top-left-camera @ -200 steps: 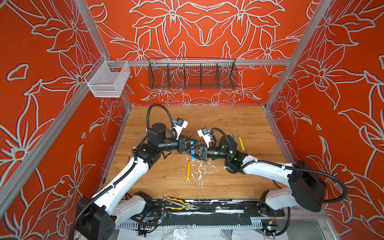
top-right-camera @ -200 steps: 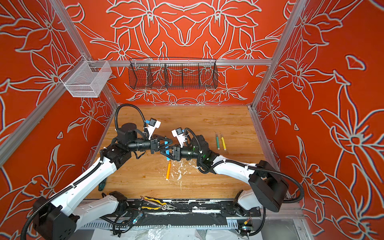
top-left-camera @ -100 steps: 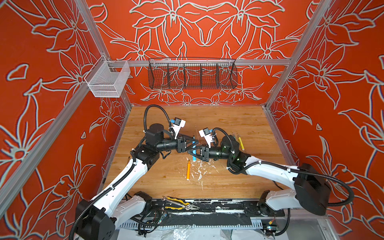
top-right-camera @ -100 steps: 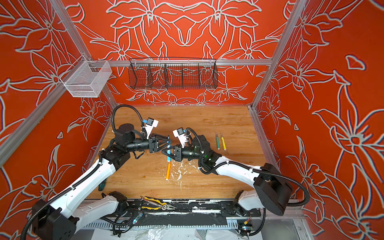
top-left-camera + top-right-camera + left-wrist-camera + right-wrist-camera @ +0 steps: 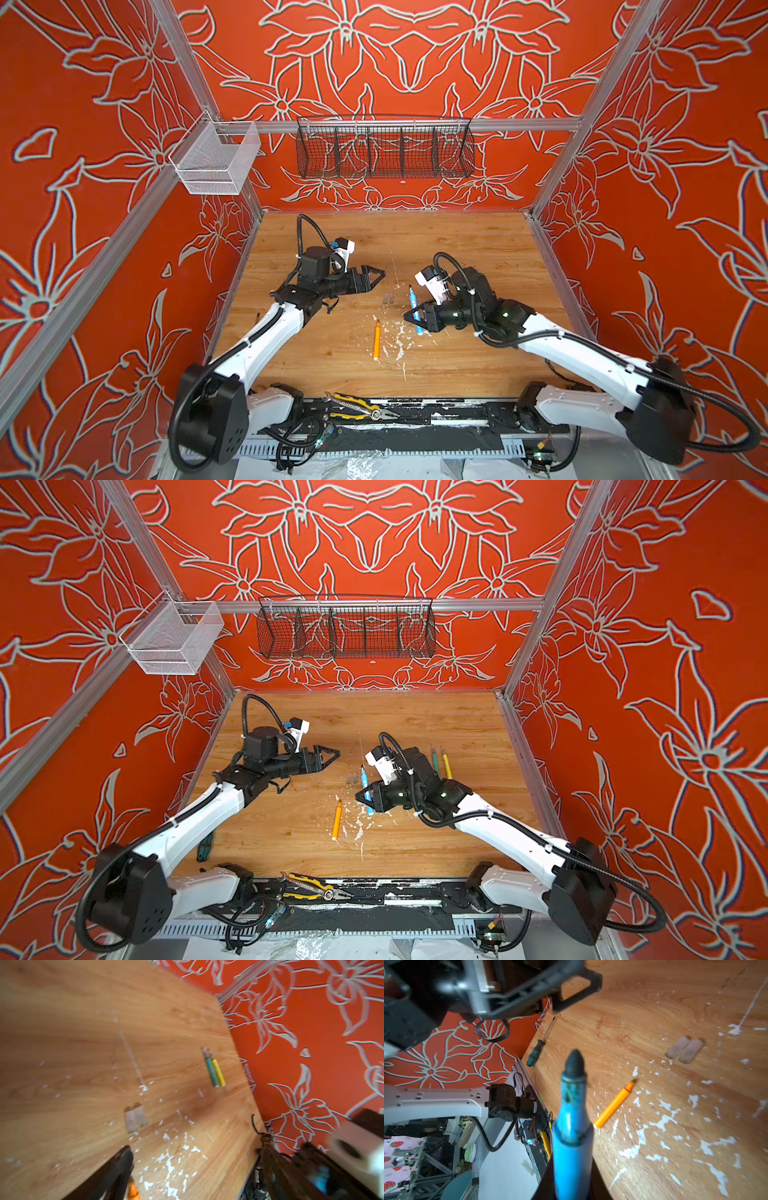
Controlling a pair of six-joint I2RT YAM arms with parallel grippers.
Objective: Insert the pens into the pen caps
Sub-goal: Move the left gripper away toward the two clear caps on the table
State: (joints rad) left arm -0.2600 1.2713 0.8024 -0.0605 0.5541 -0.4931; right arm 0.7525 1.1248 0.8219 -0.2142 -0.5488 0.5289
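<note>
My right gripper (image 5: 410,318) (image 5: 571,1180) is shut on the blue pen (image 5: 414,307) (image 5: 365,788) (image 5: 572,1126), held above the table with its dark uncapped tip pointing away from the arm. My left gripper (image 5: 379,276) (image 5: 195,1145) hovers open and empty to the left of it. Two clear pen caps (image 5: 388,298) (image 5: 136,1119) (image 5: 683,1049) lie side by side on the wood between the grippers. The orange pen (image 5: 376,340) (image 5: 614,1103) lies uncapped nearer the front. The green pen (image 5: 434,759) (image 5: 211,1072) and yellow pen (image 5: 446,766) (image 5: 218,1072) lie together at the right, clear caps on their ends.
White flecks (image 5: 399,336) litter the wood around the orange pen. A green-handled screwdriver (image 5: 204,845) lies by the left wall. Yellow-and-black pliers (image 5: 357,409) rest on the front rail. A black wire basket (image 5: 384,149) and a white mesh basket (image 5: 216,162) hang high on the walls.
The two grippers were together at the blue pen in the middle. My left gripper has opened and drawn back left; my right gripper has pulled back right with the blue pen.
</note>
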